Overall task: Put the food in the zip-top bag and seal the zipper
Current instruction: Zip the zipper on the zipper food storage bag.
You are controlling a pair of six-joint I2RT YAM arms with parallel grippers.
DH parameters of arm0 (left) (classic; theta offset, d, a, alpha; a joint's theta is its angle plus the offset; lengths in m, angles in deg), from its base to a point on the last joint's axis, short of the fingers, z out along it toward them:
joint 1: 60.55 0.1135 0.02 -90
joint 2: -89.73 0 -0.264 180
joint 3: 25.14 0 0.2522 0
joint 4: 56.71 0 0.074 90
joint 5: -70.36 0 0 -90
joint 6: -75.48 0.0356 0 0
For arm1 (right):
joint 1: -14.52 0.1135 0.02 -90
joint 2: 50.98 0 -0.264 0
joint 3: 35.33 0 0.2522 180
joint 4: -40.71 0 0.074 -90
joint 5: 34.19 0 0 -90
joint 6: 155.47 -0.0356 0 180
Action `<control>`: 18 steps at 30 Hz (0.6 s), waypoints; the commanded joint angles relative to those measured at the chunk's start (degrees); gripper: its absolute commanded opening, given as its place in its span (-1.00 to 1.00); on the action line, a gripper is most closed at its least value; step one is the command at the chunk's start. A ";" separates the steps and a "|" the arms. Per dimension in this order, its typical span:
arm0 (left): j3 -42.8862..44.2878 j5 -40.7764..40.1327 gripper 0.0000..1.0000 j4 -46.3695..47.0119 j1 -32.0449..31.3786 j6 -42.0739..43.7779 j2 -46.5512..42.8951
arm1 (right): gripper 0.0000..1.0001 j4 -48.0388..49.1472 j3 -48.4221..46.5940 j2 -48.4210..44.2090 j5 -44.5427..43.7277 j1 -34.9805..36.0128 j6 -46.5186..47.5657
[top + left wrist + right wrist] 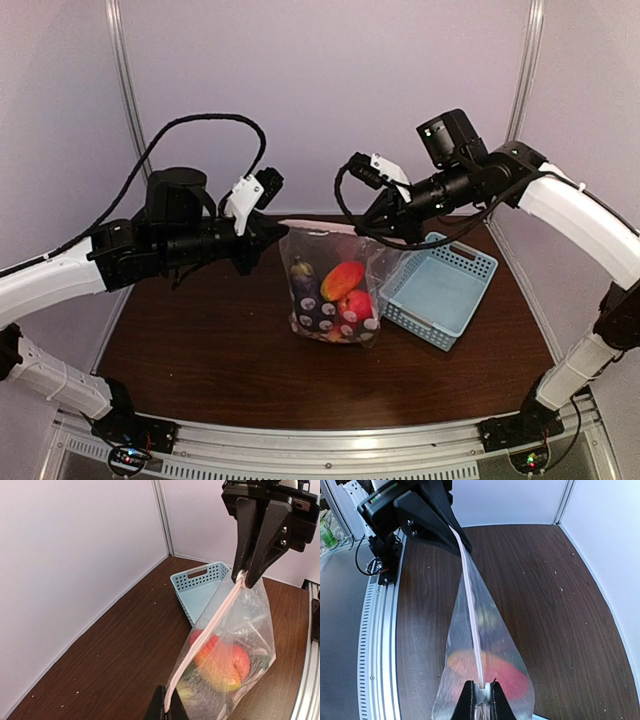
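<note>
Dark wooden tabletop [200,350], seen from its near edge, where a metal rail [330,440] is carrying both arm bases. Just past mid-table a clear bag [315,250] is hanging between the two arms, its bottom apparently resting on the wood. The left gripper [272,232] is clamping one end of the zipper strip [325,228]. The right gripper [385,228] is pinching it short of the other end, so the strip is running taut between them. The food is sitting inside the bag: an eggplant [304,280], an orange-red piece [342,279] and a tomato [355,305] are showing through the plastic, with smaller items below that are too blurred to name. A blue basket [462,255] is lying just beside the bag on the right arm's side, and a pale wall [320,80] is closing the scene behind.

Loading appears finished, and sealing appears to be the step in hand. The next move is likely calling for one gripper to anchor its end while the other slides along the strip, pressing it shut.

Only the overhead view is showing how the food is stacked. Each wrist view is showing the strip edge-on as a thin pinkish line reaching the opposite gripper. None of them is revealing how much of it is already sealed.
</note>
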 commanded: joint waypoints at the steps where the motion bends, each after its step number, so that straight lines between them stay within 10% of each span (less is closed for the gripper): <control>1: -1.99 -7.15 -1.00 1.81 3.87 -1.22 -3.73 | -1.00 -7.95 2.98 -3.11 -3.45 -4.70 1.94; 18: -6.57 -6.89 -1.00 3.69 6.60 -1.30 -5.42 | -1.00 -11.34 6.43 -5.40 -2.66 -12.34 4.95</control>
